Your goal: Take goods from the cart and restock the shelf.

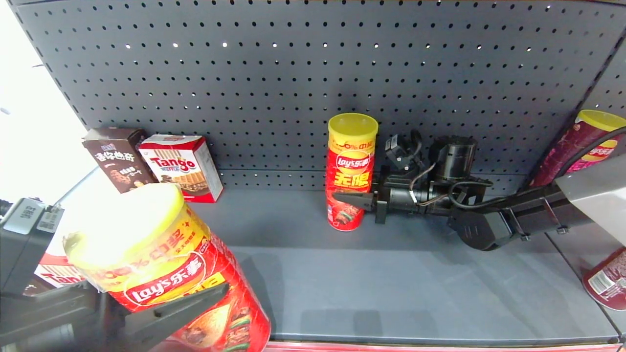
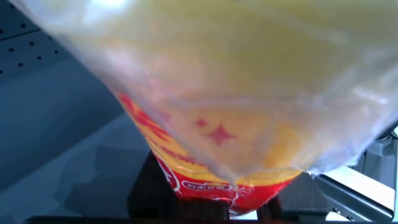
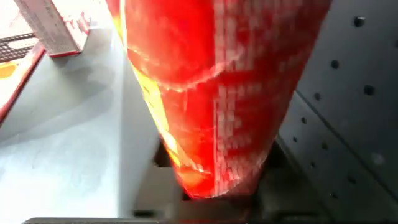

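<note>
Head view is showing the right gripper (image 1: 353, 200) closing low around a red chip can (image 1: 351, 166). The can is standing upright on the shelf (image 1: 401, 283), close to the back edge and about midway along it, just in front of the pegboard (image 1: 293, 73). The left gripper (image 1: 195, 298) is clamping a second chip can (image 1: 161, 264), carrying it tilted over the shelf's front left corner and not yet set down.

The step in hand is probably the gripping of the standing can. The right jaws should be opening only once the base is sitting flat. The arm should then be backing straight out toward the right edge, so that no finger is dragging the tall can over. The second can is going to need righting before it goes down.

Both cans are wearing yellow lids, so their contents are hidden. A brown biscuit box (image 1: 115, 159) and a red-and-white wafer box (image 1: 183, 166) are sitting side by side at the shelf's back left corner. A purple can (image 1: 577, 144) is leaning at the right edge, and another purple can (image 1: 609, 283) is showing near the front right corner.
</note>
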You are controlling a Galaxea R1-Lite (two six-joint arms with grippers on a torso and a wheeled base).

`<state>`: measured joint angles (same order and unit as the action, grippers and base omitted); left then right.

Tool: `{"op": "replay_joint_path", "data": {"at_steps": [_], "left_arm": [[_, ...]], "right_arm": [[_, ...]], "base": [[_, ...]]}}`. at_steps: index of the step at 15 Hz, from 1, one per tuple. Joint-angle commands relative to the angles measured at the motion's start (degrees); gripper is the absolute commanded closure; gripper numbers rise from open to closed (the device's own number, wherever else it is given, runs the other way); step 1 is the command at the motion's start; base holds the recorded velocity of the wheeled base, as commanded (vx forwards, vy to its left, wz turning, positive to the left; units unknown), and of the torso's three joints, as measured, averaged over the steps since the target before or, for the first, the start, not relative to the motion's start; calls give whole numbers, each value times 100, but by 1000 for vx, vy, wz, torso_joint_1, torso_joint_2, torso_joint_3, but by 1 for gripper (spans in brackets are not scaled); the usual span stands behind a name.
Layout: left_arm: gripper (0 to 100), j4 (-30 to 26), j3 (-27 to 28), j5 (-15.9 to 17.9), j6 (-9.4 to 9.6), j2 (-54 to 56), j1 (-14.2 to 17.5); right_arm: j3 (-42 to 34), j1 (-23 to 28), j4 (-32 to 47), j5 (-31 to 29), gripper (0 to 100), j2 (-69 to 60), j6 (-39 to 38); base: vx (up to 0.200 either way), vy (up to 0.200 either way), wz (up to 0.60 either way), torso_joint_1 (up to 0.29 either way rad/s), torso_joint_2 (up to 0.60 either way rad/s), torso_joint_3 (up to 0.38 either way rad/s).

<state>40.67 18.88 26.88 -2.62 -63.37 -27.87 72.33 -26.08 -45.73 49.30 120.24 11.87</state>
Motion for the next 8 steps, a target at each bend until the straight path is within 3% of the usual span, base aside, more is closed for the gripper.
{"op": "replay_joint_path", "data": {"at_steps": [1,5,8], "left_arm": [[100,-6,-7,1,-2,0,1],[100,-6,-7,1,-2,9,1],[100,-6,-7,1,7,9,9]], "right_arm": [[-43,-47,11,-8,100,-70,-10],[-298,-135,29,-87,100,-484,-54],[-896,-390,-15,-342,100,-1081,-203]], "base": [[0,0,0,0,0,0],[0,0,0,0,0,0],[0,0,0,0,0,0]]}}
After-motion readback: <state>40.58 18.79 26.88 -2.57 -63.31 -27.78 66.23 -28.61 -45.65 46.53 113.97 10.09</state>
